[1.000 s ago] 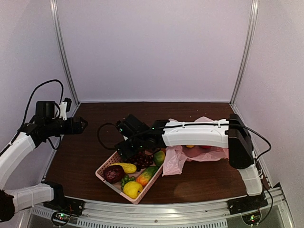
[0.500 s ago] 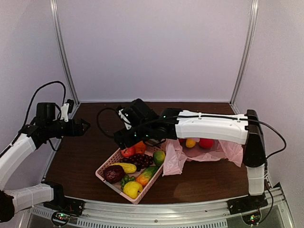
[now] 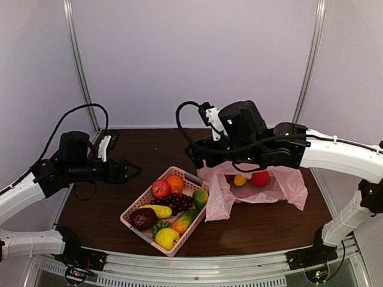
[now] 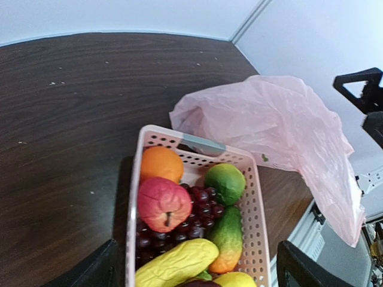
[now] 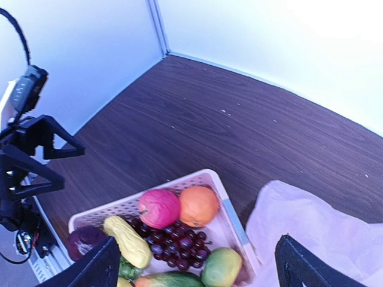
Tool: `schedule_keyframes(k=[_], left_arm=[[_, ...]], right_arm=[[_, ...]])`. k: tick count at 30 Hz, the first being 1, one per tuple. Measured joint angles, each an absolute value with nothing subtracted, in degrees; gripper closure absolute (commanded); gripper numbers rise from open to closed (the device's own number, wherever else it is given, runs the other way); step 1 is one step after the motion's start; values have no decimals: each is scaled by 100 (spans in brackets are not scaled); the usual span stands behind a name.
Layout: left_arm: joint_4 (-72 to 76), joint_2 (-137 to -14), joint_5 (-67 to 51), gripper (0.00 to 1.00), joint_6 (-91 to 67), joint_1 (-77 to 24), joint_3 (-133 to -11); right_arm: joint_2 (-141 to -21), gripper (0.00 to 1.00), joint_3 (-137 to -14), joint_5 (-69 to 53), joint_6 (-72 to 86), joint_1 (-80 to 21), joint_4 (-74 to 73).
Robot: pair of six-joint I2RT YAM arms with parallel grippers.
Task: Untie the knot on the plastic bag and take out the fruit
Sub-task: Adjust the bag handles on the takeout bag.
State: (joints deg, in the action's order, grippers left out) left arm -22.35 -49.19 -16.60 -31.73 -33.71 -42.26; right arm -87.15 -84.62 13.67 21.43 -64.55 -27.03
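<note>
Left gripper (image 3: 136,171), right gripper (image 3: 192,160) jaws apart, empty; plastic bag (image 3: 287,186) folds half-hide fruit (image 3: 260,179); knot perhaps buried.

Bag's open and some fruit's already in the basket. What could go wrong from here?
The red apple and lemon lie in loose folds of the plastic bag; the right pincer could pinch film along with fruit and drag the bag.
The bag's flap lies against the basket, so a dragged bag may shove it.
The basket looks nearly full; another round fruit might roll off.
</note>
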Motion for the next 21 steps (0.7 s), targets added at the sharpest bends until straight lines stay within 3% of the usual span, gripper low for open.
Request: schedule_keyframes(k=[11, 21], left_arm=[[-972, -6167, -978, 8, -4416, -5870, -4665], [440, -7634, -1022, 7, -5068, -6737, -5127]], right_arm=[[-6361, 17, -6420, 1719, 2576, -6147, -2834], [-5181, 32, -5100, 1269, 2740, -6152, -2558]])
